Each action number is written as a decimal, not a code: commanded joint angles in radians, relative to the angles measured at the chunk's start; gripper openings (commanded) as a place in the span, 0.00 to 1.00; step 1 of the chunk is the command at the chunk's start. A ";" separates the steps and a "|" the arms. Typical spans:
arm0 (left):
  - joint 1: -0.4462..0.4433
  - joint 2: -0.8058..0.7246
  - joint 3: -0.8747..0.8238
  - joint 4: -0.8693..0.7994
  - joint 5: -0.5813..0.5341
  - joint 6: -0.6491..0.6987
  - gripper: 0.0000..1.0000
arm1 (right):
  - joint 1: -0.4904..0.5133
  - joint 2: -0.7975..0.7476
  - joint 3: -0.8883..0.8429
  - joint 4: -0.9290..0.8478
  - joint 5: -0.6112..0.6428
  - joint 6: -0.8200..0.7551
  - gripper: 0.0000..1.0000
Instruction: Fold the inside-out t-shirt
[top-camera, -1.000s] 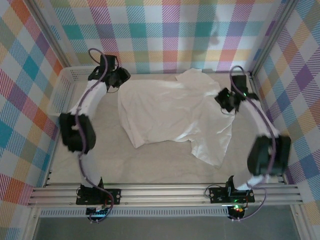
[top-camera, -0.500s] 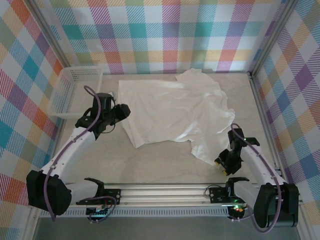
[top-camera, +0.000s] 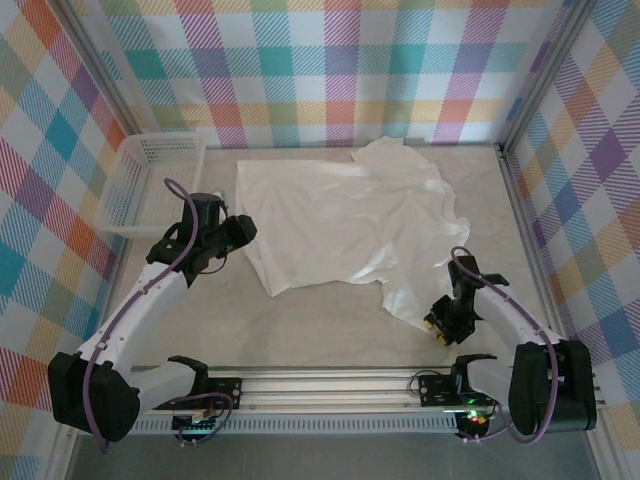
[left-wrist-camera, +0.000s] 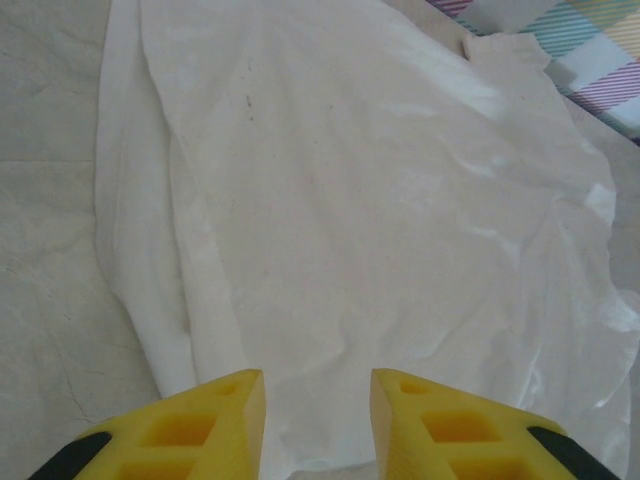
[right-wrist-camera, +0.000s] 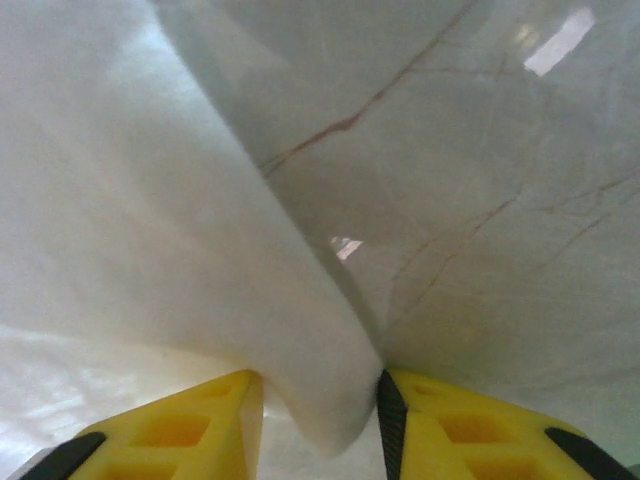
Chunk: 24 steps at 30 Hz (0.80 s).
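To my left the mesh basket sits at the bench edge. My left pincer hangs at the left hem of the inside-out t-shirt, fingers apart. The shirt lies spread mid-bench, plain white and wrinkled, its left edge doubled into a strip. My right pincer straddles its near-right corner, fingers apart, with cloth between them.

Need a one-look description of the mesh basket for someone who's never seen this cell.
Start at the pale marble-look table ringed by plaid walls and go to its far left corner. The basket sits there, beyond the left gripper and left of the t-shirt. It is the one rigid, rectangular thing with perforated white walls; the t-shirt is soft, rumpled cloth.
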 joint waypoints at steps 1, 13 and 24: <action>-0.007 -0.004 -0.003 -0.013 -0.031 -0.014 0.33 | 0.013 0.001 -0.019 0.035 0.023 0.031 0.35; -0.065 0.093 0.037 -0.252 -0.014 -0.177 0.33 | 0.033 0.009 0.096 0.059 0.003 -0.014 0.00; -0.325 0.499 0.193 -0.418 -0.178 -0.290 0.28 | 0.102 -0.067 0.322 -0.007 -0.020 -0.031 0.00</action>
